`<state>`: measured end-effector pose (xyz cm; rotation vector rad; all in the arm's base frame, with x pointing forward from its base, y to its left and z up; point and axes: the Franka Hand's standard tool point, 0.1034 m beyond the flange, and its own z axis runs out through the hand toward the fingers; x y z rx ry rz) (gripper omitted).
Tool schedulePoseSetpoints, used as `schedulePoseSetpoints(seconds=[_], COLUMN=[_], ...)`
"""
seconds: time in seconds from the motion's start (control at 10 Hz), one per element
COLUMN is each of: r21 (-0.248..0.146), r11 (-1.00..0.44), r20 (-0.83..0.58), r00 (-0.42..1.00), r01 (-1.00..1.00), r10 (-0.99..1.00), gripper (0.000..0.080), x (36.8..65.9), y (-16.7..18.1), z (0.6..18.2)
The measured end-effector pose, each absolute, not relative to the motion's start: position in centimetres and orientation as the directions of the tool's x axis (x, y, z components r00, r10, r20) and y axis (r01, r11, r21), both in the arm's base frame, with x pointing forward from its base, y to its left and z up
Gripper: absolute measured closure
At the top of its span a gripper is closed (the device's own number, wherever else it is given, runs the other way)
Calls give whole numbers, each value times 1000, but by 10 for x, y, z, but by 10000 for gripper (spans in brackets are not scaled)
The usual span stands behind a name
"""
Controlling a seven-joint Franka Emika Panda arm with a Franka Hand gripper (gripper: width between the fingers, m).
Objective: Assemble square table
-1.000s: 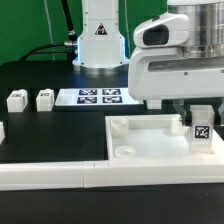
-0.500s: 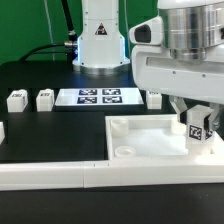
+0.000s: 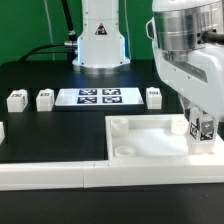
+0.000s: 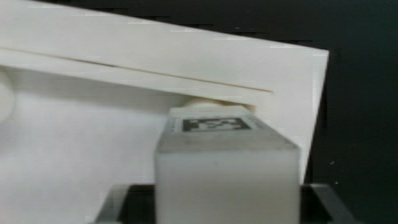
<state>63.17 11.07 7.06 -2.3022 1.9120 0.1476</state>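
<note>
Item: table top (image 3: 150, 150), a large white square tray with a raised rim, lying flat on the counter (image 3: 50, 135) toward the exterior view's right, near side. A round socket (image 3: 126, 151) shows in its near corner on the exterior view's left.
Item: held leg (image 3: 203, 130), a small white block with a black-and-white tag facing the exterior camera. It stands upright over the table top's end on the exterior view's right. Whether it touches the tray cannot be told.
Wrist view: the held leg (image 4: 222, 160) fills the middle, its tagged end pointing at the table top (image 4: 143, 80). A pale rounded shape, probably a corner socket, lies just past that end.
Jaws: pinching the held leg from two sides; the dark fingers (image 4: 134, 205) show at the block's flanks.
Arm (image 3: 185, 50): white, reaching down from above on the exterior view's right.
Loose legs: three tagged white blocks resting on the counter on the far side. Two (image 3: 15, 99) (image 3: 44, 99) are on the exterior view's left, near each other. One (image 3: 153, 95) is just beyond the tray's far rim.
Marker board (image 3: 100, 97): flat on the counter between the pair and the single leg.
Rail (image 3: 50, 175): long and white, along the counter's near edge, just beside the tray.
</note>
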Motion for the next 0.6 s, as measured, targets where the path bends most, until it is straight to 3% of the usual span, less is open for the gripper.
schedulePoseSetpoints(seconds=[0.1, 0.2, 0.3, 0.4, 0.6], r21=[-56, -58, -57, -65, -81], r11=[-221, -298, -485, -616, -741], r20=[-165, -151, -118, -98, -85], r00=[227, 304, 488, 620, 745], r01=[-974, -953, -873, -785, -667], r10=[-960, -941, -865, -779, -662], gripper=[439, 439, 286, 192, 163], x=[632, 630, 627, 627, 626], y=[110, 112, 116, 120, 123], z=[70, 69, 68, 68, 68])
